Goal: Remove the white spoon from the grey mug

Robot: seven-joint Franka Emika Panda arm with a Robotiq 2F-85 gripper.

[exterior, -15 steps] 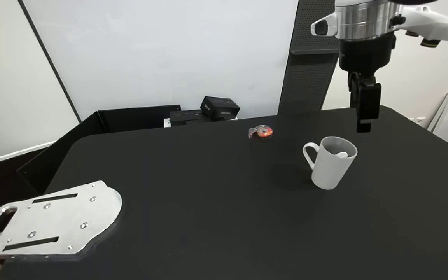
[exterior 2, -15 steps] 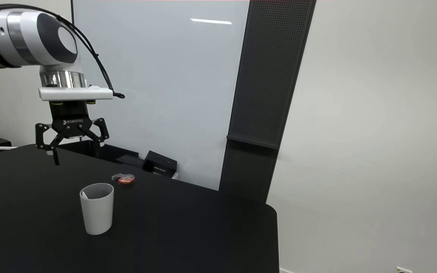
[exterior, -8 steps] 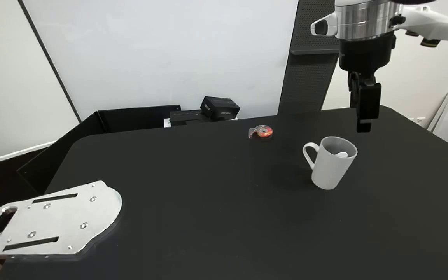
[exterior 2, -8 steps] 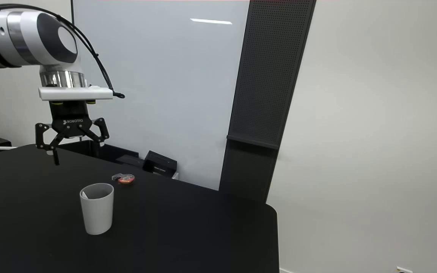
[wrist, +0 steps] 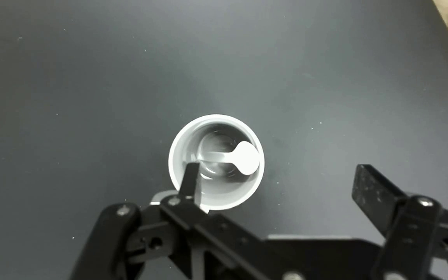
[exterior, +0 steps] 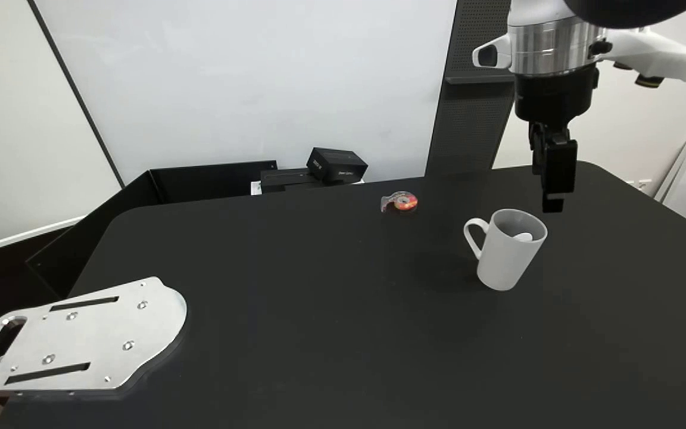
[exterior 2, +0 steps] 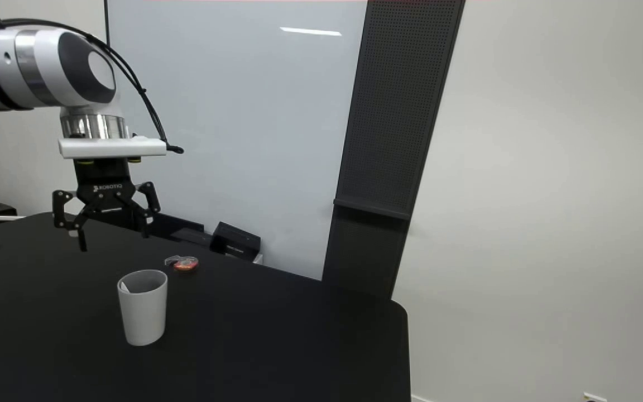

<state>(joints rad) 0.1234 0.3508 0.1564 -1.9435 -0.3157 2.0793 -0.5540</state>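
The grey mug (exterior: 505,262) stands upright on the black table in both exterior views (exterior 2: 144,318). The wrist view looks down into the mug (wrist: 228,195). The white spoon (wrist: 245,157) leans inside it, bowl up against the rim and handle down in the mug. Only the spoon's top shows in the exterior views (exterior: 523,237) (exterior 2: 125,287). My gripper (wrist: 279,173) is wide open and empty, pointing down. It (exterior 2: 114,240) hangs above the table, higher than the mug and apart from it. In the wrist view one finger overlaps the mug's edge; the other is off to the right.
A small red and clear tape dispenser (exterior: 404,201) lies behind the mug, also in an exterior view (exterior 2: 186,263). A silver metal plate (exterior: 87,333) is at the table's left edge. Black boxes (exterior: 337,165) sit behind the table's back edge.
My gripper and arm have moved a little downward in the last half second. The gripper stays open. The mug and spoon have not moved.
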